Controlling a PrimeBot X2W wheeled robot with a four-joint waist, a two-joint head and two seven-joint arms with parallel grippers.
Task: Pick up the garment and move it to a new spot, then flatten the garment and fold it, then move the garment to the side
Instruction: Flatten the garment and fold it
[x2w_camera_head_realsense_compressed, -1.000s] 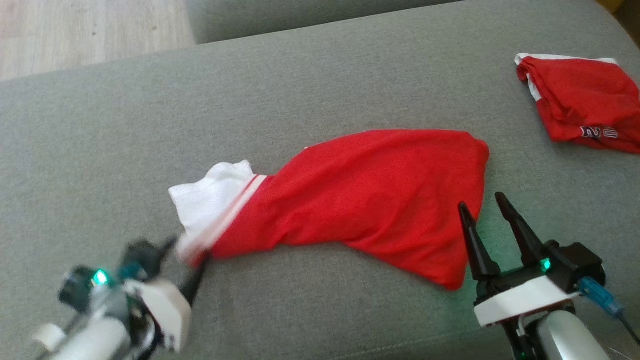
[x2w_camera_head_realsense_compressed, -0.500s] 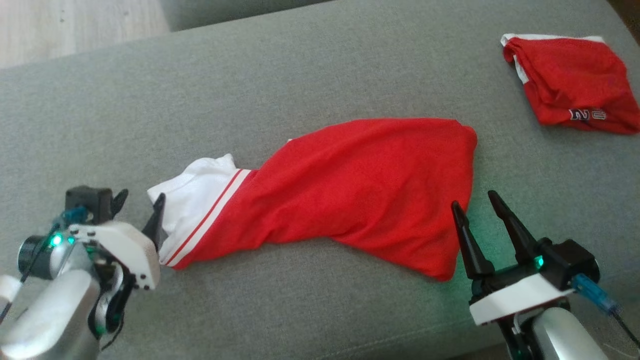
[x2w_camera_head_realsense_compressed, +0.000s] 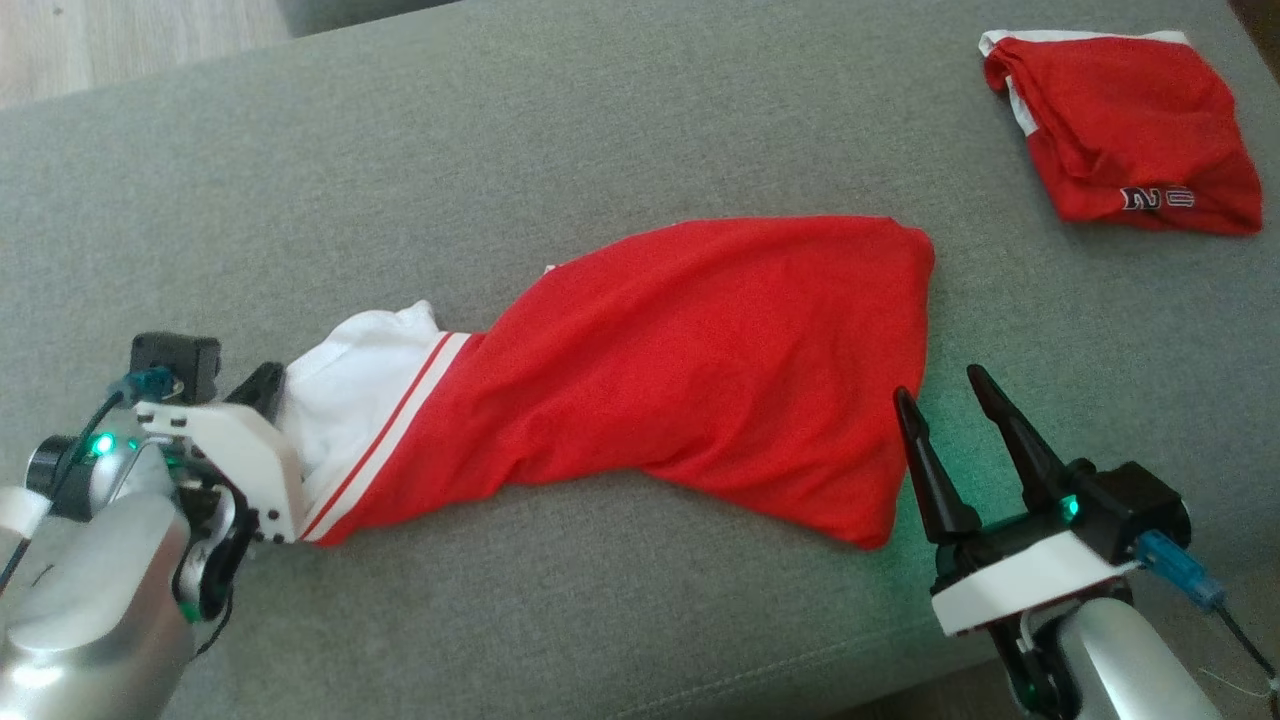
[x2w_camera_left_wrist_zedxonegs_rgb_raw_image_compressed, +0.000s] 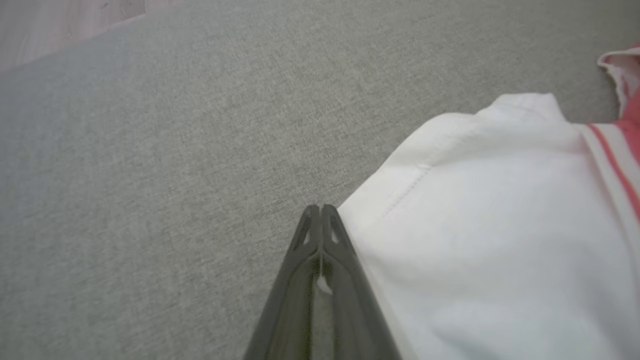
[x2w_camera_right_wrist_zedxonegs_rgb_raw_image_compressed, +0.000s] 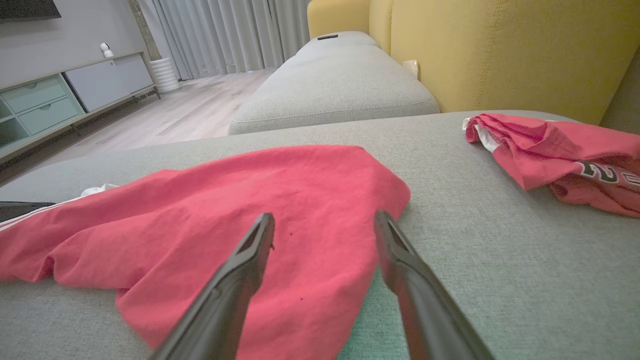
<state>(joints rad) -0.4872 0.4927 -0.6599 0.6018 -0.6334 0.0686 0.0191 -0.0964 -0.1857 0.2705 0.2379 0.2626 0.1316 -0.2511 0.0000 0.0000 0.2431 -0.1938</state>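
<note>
Red cloth with a white end is what I have in front of me: the garment (x2w_camera_head_realsense_compressed: 700, 370) lies stretched out slantwise across the grey sofa cushion (x2w_camera_head_realsense_compressed: 600, 120). Its broad red part lies toward my right, and its white part (x2w_camera_head_realsense_compressed: 350, 390), edged with a red and white stripe, toward my left.

My left tool (x2w_camera_left_wrist_zedxonegs_rgb_raw_image_compressed: 320, 212) sits at that white end. From its wrist camera I see the two dark fingers pressed together with the tips touching. The white fabric lies hard against one finger's side and a sliver of white shows in the slit between them, so I read it as pinched shut on the garment's edge. From the head camera the fingertips show past the tool's white mount, at the cloth's left edge.

My right tool (x2w_camera_head_realsense_compressed: 940, 385) is at the other end, just beside the lower corner of the red part. Its fingers are spread wide with nothing between them. From its own camera one finger lines up over the red cloth and the other over the cloth's edge and the bare cushion. I cannot tell whether the tips touch the fabric.

A second red garment (x2w_camera_head_realsense_compressed: 1120, 130), bunched up and with lettering on it, lies well apart at the far right of the cushion. Behind it rises a yellow backrest (x2w_camera_right_wrist_zedxonegs_rgb_raw_image_compressed: 500, 50), and pale wood floor (x2w_camera_head_realsense_compressed: 100, 40) shows past the cushion's far left corner.
</note>
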